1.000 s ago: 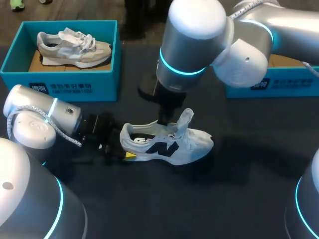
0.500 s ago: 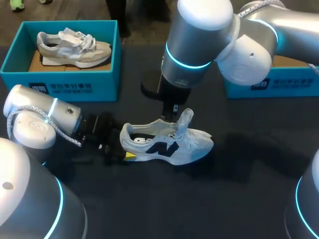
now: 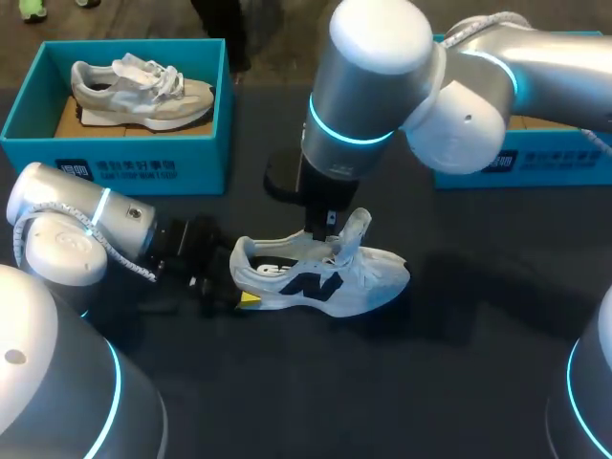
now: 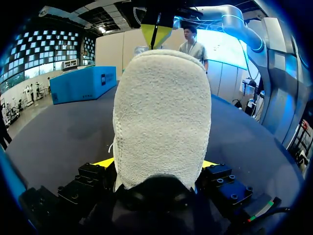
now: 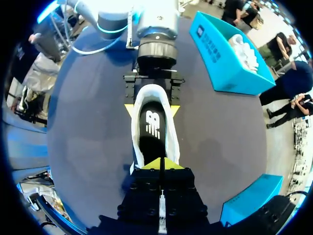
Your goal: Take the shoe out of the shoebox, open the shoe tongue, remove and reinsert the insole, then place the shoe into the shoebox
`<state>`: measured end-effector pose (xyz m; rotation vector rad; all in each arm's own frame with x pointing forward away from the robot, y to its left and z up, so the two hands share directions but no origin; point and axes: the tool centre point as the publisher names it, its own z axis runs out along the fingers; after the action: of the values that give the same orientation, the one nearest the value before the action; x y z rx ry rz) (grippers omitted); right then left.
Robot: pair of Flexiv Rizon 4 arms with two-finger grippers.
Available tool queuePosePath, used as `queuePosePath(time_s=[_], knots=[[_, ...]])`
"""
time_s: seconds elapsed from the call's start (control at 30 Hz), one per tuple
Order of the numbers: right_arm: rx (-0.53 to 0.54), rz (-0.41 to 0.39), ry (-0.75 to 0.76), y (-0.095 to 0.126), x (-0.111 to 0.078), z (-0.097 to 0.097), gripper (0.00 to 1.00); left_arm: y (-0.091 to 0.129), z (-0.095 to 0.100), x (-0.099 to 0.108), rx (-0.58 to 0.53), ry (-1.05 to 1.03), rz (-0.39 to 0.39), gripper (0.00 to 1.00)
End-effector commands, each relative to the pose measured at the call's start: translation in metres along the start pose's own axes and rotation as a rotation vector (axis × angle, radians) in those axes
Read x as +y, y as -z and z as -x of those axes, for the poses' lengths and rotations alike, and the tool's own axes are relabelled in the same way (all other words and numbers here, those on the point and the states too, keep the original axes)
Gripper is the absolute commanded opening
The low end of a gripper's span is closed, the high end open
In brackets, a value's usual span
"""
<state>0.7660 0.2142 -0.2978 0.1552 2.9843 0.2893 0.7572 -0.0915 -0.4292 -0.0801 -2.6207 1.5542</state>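
The left gripper (image 4: 156, 163) stays clamped on the heel of the shoe (image 3: 320, 277), which has not moved on the table (image 3: 478, 363). The right gripper (image 5: 161, 165), tips together, has dipped slightly back toward the shoe's opening directly beneath it.

There were two shoes: one white shoe (image 3: 320, 273) that lay outside the boxes, and one grey shoe (image 3: 142, 93) inside a box. There were two blue boxes, the left box (image 3: 115, 158) and the right box (image 3: 555, 167). There were two robot arms, the left arm (image 3: 76, 229) and the right arm (image 3: 373, 86).
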Motion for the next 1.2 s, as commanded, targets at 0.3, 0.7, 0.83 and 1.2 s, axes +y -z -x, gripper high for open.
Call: queuePosePath(time_s=[0.3, 0.7, 0.83, 1.2], knots=[[0.041, -0.070, 0.051, -0.040, 0.016, 0.008, 0.00, -0.003, 0.001, 0.003, 0.001, 0.000, 0.003, 0.00], [0.040, -0.189, 0.057, -0.066, 0.002, 0.003, 0.00, -0.003, 0.001, 0.003, 0.001, 0.000, 0.003, 0.00], [0.056, -0.195, 0.041, -0.072, -0.007, 0.002, 0.00, -0.003, 0.001, 0.003, 0.001, 0.000, 0.003, 0.00], [0.090, -0.192, 0.007, -0.074, -0.020, -0.011, 0.00, -0.003, 0.001, 0.003, 0.001, 0.000, 0.003, 0.00]])
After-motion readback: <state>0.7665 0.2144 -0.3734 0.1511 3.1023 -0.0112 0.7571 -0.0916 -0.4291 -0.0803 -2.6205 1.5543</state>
